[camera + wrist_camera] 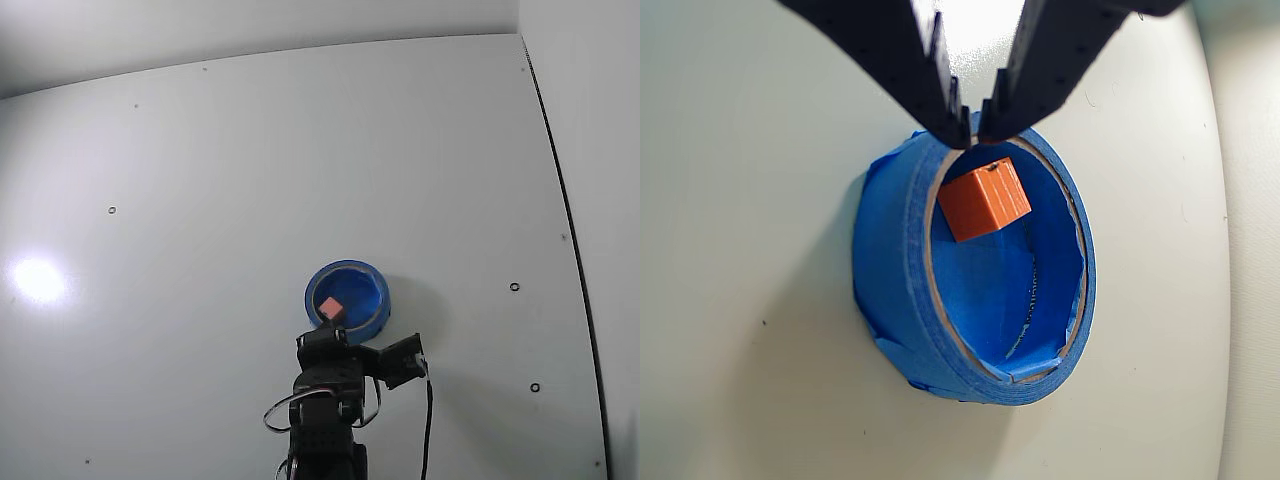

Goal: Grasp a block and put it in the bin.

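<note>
Block point(983, 199) inside bin point(890, 260) nr rim, gripper point(973, 125) above, jaws shut

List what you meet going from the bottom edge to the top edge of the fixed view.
Arm → gripper at the bin's near rim → block inside the bin → bin's far rim → bare white table.

A pale white table point(250, 180) (small dark holes dotted across it) with a bright glare spot point(38, 280)
</note>
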